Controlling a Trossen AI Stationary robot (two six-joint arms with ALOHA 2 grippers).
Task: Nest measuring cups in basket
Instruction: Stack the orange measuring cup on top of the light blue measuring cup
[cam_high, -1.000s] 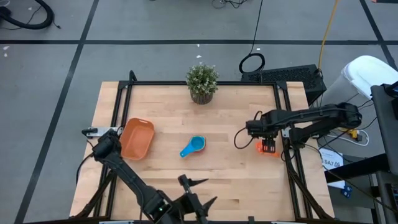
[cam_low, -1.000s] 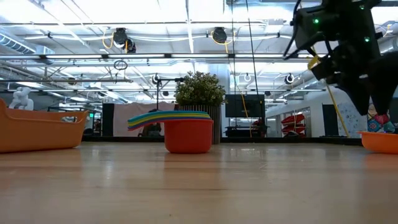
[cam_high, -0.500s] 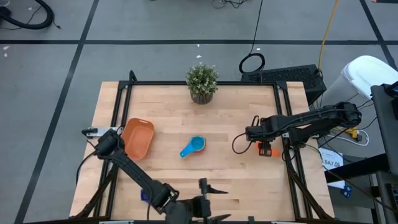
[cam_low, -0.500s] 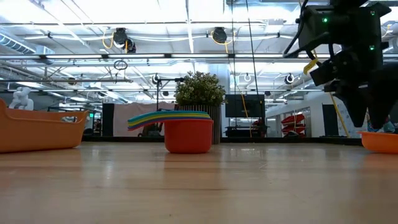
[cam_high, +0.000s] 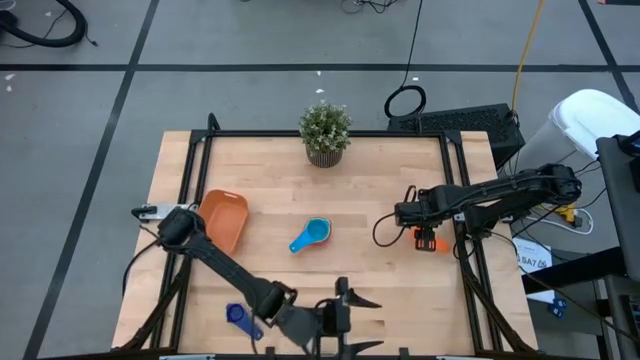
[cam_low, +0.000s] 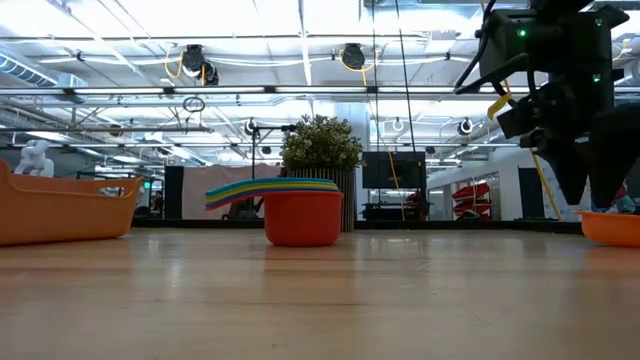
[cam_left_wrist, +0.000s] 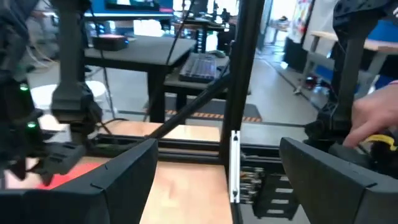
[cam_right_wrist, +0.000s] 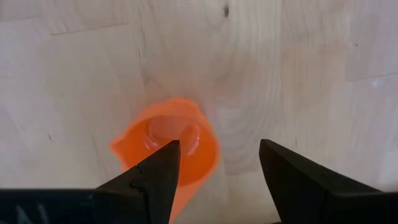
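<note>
From above you see the shallow orange plastic basket (cam_high: 222, 221) at the wooden table's (cam_high: 370, 290) left, the nested cup stack (cam_high: 310, 236) mid-table with handles pointing near-left, a dark blue cup (cam_high: 240, 316) at the near edge, and your left gripper (cam_high: 352, 300) open, empty. Low view: rainbow flat handles fan left from the red bowl (cam_low: 303, 217). Right wrist: your right gripper (cam_right_wrist: 217, 163) open, empty, over the round orange cup (cam_right_wrist: 171, 152).

Orange cup (cam_right_wrist: 171, 146) — partly behind right hand (cam_right_wrist: 217, 165) (handle partly seen).
</note>
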